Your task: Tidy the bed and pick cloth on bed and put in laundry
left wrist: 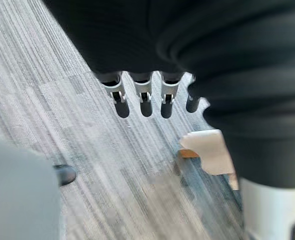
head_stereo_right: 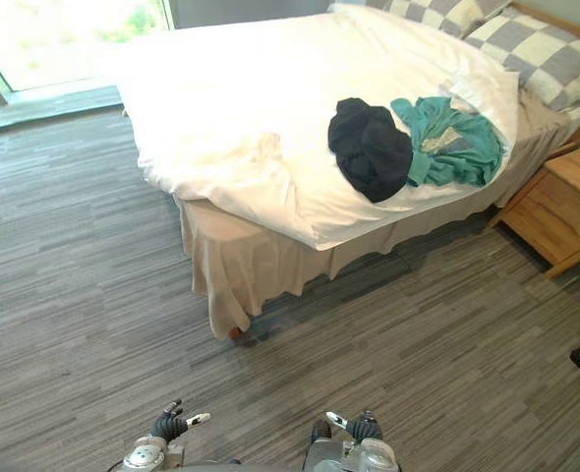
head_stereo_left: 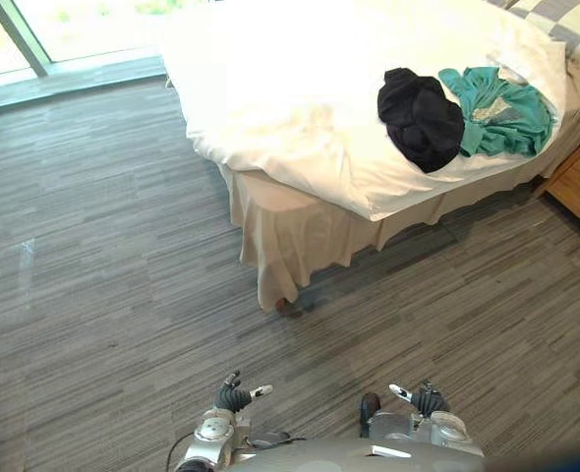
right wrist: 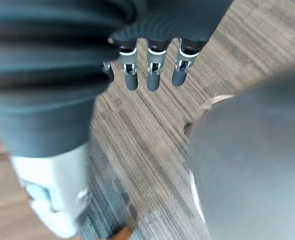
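A bed (head_stereo_left: 300, 216) with a rumpled white duvet (head_stereo_left: 300, 88) stands ahead of me. On its right part lie a black cloth (head_stereo_left: 420, 118) and, touching it, a teal cloth (head_stereo_left: 498, 110) beside the duvet's folded-back edge. My left hand (head_stereo_left: 234, 395) and right hand (head_stereo_left: 423, 398) hang low by my body, far from the bed, fingers straight and empty. The left wrist view shows the left hand's fingers (left wrist: 145, 100) over the floor, and in the right wrist view the right hand's fingers (right wrist: 154, 72) point at the floor.
Checked pillows (head_stereo_right: 551, 54) rest at the head of the bed. A wooden nightstand (head_stereo_right: 562, 206) stands to the bed's right. Grey striped carpet (head_stereo_left: 103, 275) spreads between me and the bed. A window (head_stereo_left: 44, 29) runs along the far left.
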You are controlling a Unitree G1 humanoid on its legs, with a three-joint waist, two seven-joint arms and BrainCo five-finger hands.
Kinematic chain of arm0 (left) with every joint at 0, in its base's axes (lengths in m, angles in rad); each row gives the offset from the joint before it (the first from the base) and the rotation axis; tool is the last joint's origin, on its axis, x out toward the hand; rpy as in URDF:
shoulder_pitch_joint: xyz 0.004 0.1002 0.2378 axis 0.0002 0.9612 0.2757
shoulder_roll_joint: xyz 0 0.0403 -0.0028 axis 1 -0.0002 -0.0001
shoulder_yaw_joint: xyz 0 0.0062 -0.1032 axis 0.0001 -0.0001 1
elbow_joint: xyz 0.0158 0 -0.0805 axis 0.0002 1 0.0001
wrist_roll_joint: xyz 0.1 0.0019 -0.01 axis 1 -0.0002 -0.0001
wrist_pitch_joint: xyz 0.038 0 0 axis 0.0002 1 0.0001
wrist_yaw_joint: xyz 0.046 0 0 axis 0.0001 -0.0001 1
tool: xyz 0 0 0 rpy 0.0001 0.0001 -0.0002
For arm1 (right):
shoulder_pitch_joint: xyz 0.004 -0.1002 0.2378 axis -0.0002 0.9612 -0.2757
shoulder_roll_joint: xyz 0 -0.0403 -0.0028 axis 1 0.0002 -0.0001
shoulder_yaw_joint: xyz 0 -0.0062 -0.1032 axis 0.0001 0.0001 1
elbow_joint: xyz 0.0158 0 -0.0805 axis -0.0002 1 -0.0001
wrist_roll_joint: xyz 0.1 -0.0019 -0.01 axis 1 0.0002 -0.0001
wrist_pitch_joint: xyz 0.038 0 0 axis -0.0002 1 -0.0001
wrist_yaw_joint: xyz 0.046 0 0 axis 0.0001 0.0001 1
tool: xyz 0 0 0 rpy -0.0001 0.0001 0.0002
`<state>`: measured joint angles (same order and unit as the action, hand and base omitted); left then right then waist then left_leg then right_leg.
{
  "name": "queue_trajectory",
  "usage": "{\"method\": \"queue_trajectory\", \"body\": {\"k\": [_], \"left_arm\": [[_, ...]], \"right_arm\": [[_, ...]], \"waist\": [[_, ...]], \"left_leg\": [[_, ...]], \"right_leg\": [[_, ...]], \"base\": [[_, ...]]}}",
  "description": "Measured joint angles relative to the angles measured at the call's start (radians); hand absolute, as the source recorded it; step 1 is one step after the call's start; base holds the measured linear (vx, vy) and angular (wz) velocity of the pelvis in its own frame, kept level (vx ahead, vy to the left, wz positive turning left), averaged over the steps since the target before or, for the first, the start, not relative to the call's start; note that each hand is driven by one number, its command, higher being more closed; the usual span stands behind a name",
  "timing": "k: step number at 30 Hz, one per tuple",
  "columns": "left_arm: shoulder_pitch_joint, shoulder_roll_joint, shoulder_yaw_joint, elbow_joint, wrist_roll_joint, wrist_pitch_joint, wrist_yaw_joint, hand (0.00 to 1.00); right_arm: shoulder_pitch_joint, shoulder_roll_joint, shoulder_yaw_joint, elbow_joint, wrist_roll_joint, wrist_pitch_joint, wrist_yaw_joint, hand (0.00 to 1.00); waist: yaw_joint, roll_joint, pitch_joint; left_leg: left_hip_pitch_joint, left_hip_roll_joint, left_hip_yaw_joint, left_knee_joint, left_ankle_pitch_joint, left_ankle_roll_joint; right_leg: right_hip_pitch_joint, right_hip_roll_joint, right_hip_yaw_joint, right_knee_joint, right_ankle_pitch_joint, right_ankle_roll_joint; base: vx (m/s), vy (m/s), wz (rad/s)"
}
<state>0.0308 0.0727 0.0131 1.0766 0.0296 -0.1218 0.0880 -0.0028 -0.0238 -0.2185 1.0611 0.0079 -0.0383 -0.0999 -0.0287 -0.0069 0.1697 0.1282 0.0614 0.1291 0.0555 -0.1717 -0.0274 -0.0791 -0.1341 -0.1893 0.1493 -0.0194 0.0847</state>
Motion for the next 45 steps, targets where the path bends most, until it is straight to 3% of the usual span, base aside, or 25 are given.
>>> {"method": "queue_trajectory", "body": {"k": [1,5,11,12,13,15,16,17,18,20,21,23,24,25,26,27,30,35,36,39,41,42,43,44,45], "left_arm": [[0.001,-0.015,0.024,0.000,0.002,0.000,-0.001,0.00],[0.005,-0.019,0.082,-0.004,0.004,-0.004,0.000,0.00],[0.035,-0.011,0.113,-0.020,0.002,-0.008,0.002,0.00],[0.055,-0.007,0.115,-0.034,0.000,-0.011,0.002,0.00],[0.052,-0.010,0.115,-0.039,-0.009,-0.014,0.002,0.00],[0.044,-0.028,0.112,-0.062,-0.011,-0.016,0.003,0.00],[0.043,-0.041,0.111,-0.075,-0.011,-0.020,0.004,0.00],[0.045,-0.040,0.109,-0.074,-0.011,-0.021,0.004,0.00],[0.051,-0.041,0.106,-0.073,-0.011,-0.021,0.004,0.00],[0.041,-0.047,0.082,-0.074,-0.011,-0.022,0.004,0.00],[0.041,-0.041,0.072,-0.075,-0.011,-0.024,0.004,0.00],[0.040,-0.033,0.032,-0.073,-0.011,-0.031,0.005,0.00],[0.042,-0.039,0.014,-0.073,-0.011,-0.037,0.004,0.00],[0.029,-0.044,0.005,-0.067,-0.011,-0.039,0.004,0.00],[0.029,-0.039,0.003,-0.069,-0.011,-0.040,0.005,0.00],[0.024,-0.016,-0.010,-0.071,-0.010,-0.039,0.005,0.00],[0.021,-0.010,-0.010,-0.072,-0.018,-0.039,0.005,0.00],[0.025,-0.005,-0.011,-0.046,-0.017,-0.034,0.004,0.00],[0.025,-0.007,-0.013,-0.031,-0.017,-0.031,0.003,0.00],[0.027,-0.017,-0.042,-0.028,-0.017,-0.017,0.003,0.00],[0.025,0.012,-0.051,-0.027,-0.017,-0.017,0.000,0.00],[0.023,0.015,-0.051,-0.025,-0.017,-0.017,0.000,0.00],[0.021,0.021,-0.047,-0.025,-0.019,-0.017,0.004,0.00],[0.014,0.025,-0.046,-0.024,-0.018,-0.016,0.004,0.00],[0.014,0.024,-0.044,-0.023,-0.018,-0.015,0.004,0.00]], "right_arm": [[-0.001,-0.004,0.007,-0.005,0.004,-0.001,0.001,0.00],[0.011,-0.004,0.076,-0.006,0.009,-0.002,0.006,0.00],[0.032,-0.002,0.083,-0.005,0.008,-0.015,0.018,0.00],[0.035,-0.007,0.088,-0.004,0.008,-0.016,0.019,0.00],[0.035,-0.007,0.089,0.000,0.008,-0.016,0.020,0.00],[0.036,-0.020,0.098,-0.002,0.008,-0.016,0.021,0.00],[0.037,-0.037,0.107,-0.003,0.007,-0.013,0.024,0.00],[0.037,-0.036,0.107,-0.002,0.006,-0.013,0.024,0.00],[0.039,-0.034,0.108,-0.001,0.005,-0.012,0.023,0.00],[0.025,-0.040,0.098,0.015,-0.003,-0.012,0.019,0.00],[0.020,-0.037,0.092,0.018,-0.005,-0.011,0.018,0.00],[0.018,-0.037,0.080,0.023,-0.014,-0.010,0.016,0.00],[0.020,-0.049,0.080,0.019,-0.022,-0.011,0.015,0.00],[0.008,-0.059,0.081,0.026,-0.028,-0.008,0.011,0.00],[0.009,-0.057,0.088,0.026,-0.031,-0.009,0.010,0.00],[0.008,-0.043,0.110,0.026,-0.031,-0.010,0.008,0.00],[0.006,-0.030,0.110,0.026,-0.032,-0.010,0.006,0.00],[0.014,-0.027,0.110,0.027,-0.032,-0.010,0.006,0.00],[0.020,-0.023,0.109,0.027,-0.032,-0.010,0.007,0.00],[0.019,-0.035,0.104,0.013,-0.031,-0.013,0.011,0.00],[0.020,-0.010,0.079,-0.005,-0.032,-0.013,0.016,0.00],[0.021,-0.009,0.076,-0.004,-0.032,-0.013,0.016,0.00],[0.021,-0.007,0.077,-0.006,-0.033,-0.014,0.017,0.00],[0.019,-0.006,0.085,-0.006,-0.032,-0.013,0.019,0.00],[0.015,-0.005,0.082,-0.006,-0.032,-0.014,0.019,0.00]], "waist": [[-0.008,0.022,0.005],[-0.007,-0.006,0.002],[-0.009,-0.006,-0.016],[-0.008,0.004,-0.020],[-0.007,0.000,-0.022],[-0.009,0.014,-0.019],[-0.002,0.034,-0.012],[0.004,0.031,-0.011],[0.015,0.033,-0.010],[0.015,0.046,-0.002],[0.016,0.042,0.000],[0.015,0.045,0.003],[0.013,0.070,0.001],[0.018,0.074,0.013],[0.019,0.066,0.012],[0.018,0.027,0.017],[0.023,0.017,0.023],[0.021,0.018,0.008],[0.021,0.012,-0.006],[0.008,0.037,-0.020],[0.004,-0.010,-0.014],[0.001,-0.008,-0.013],[-0.010,-0.023,-0.016],[-0.003,-0.030,-0.014],[-0.003,-0.028,-0.012]], "left_leg": [[0.014,0.022,0.000,-0.002,-0.002,-0.010],[0.085,0.049,0.003,-0.035,0.003,-0.031],[0.090,0.075,0.023,0.005,-0.047,-0.061],[0.037,0.102,0.024,0.164,-0.107,-0.095],[-0.025,0.112,0.025,0.303,-0.112,-0.104],[-0.114,0.138,0.025,0.502,-0.090,-0.109],[-0.154,0.162,0.028,0.653,-0.034,-0.129],[-0.164,0.163,0.029,0.692,-0.003,-0.133],[-0.171,0.165,0.039,0.711,-0.028,-0.115],[-0.208,0.130,0.067,0.630,-0.128,-0.094],[-0.213,0.111,0.069,0.579,-0.133,-0.092],[-0.216,0.063,0.064,0.363,-0.085,-0.092],[-0.215,0.055,0.046,0.204,0.021,-0.089],[-0.196,0.053,0.052,0.177,0.077,-0.042],[-0.181,0.040,0.055,0.146,0.078,-0.041],[-0.170,0.006,0.073,0.107,0.089,-0.025],[-0.150,-0.009,0.109,0.106,0.081,-0.003],[-0.059,-0.022,0.134,0.027,0.078,-0.008],[-0.047,-0.028,0.136,-0.016,0.072,-0.007],[-0.004,-0.022,0.103,-0.077,0.073,-0.005],[0.032,-0.030,0.023,-0.067,0.076,0.011],[0.038,-0.028,0.013,-0.066,0.076,0.013],[0.045,-0.023,-0.032,-0.054,0.071,0.018],[0.045,-0.015,-0.060,-0.052,0.070,0.014],[0.044,-0.009,-0.071,-0.051,0.071,0.012]], "right_leg": [[0.010,0.019,-0.001,0.016,-0.007,-0.002],[0.061,0.041,0.001,0.043,-0.053,-0.024],[0.101,0.076,0.016,-0.014,-0.074,-0.031],[0.120,0.099,0.023,-0.029,-0.106,-0.045],[0.130,0.099,0.024,-0.034,-0.108,-0.049],[0.162,0.103,0.025,-0.044,-0.102,-0.054],[0.203,0.108,0.034,-0.051,-0.105,-0.068],[0.216,0.100,0.037,-0.052,-0.108,-0.073],[0.228,0.090,0.052,-0.058,-0.112,-0.078],[0.234,0.053,0.086,-0.068,-0.113,-0.080],[0.234,0.039,0.093,-0.068,-0.112,-0.080],[0.241,0.012,0.099,-0.069,-0.114,-0.070],[0.246,0.023,0.104,-0.074,-0.129,-0.039],[0.259,0.024,0.124,-0.078,-0.135,-0.014],[0.260,0.016,0.124,-0.082,-0.131,-0.008],[0.262,-0.016,0.126,-0.096,-0.143,0.002],[0.262,-0.033,0.149,-0.101,-0.139,0.007],[0.294,-0.040,0.149,-0.098,-0.139,0.007],[0.275,-0.042,0.144,-0.060,-0.153,0.025],[0.135,-0.032,0.143,0.261,-0.174,0.066],[0.021,-0.061,0.152,0.604,-0.084,0.154],[0.008,-0.063,0.151,0.641,-0.066,0.150],[-0.032,-0.076,0.134,0.729,-0.099,0.093],[-0.063,-0.078,0.120,0.703,-0.193,0.057],[-0.077,-0.074,0.118,0.672,-0.218,0.053]], "base": [[0.18,-0.156,0.11],[0.15,-0.092,0.17],[0.08,-0.046,-0.12],[0.08,-0.061,-0.06],[0.09,-0.072,-0.02],[0.11,-0.107,-0.02],[0.14,-0.085,-0.21],[0.15,-0.050,-0.34],[0.16,-0.030,-0.39],[0.16,0.020,-0.45],[0.14,0.079,-0.36],[0.14,0.126,-0.22],[0.14,0.181,-0.17],[0.13,0.183,-0.14],[0.17,0.165,-0.03],[0.14,0.114,0.01],[0.15,0.086,-0.21],[0.10,0.014,-0.26],[0.07,-0.026,-0.11],[0.09,-0.003,0.22],[0.12,-0.021,0.87],[0.17,-0.076,1.16],[0.19,-0.095,0.99],[0.25,-0.110,1.00],[0.20,-0.093,0.68]]}}
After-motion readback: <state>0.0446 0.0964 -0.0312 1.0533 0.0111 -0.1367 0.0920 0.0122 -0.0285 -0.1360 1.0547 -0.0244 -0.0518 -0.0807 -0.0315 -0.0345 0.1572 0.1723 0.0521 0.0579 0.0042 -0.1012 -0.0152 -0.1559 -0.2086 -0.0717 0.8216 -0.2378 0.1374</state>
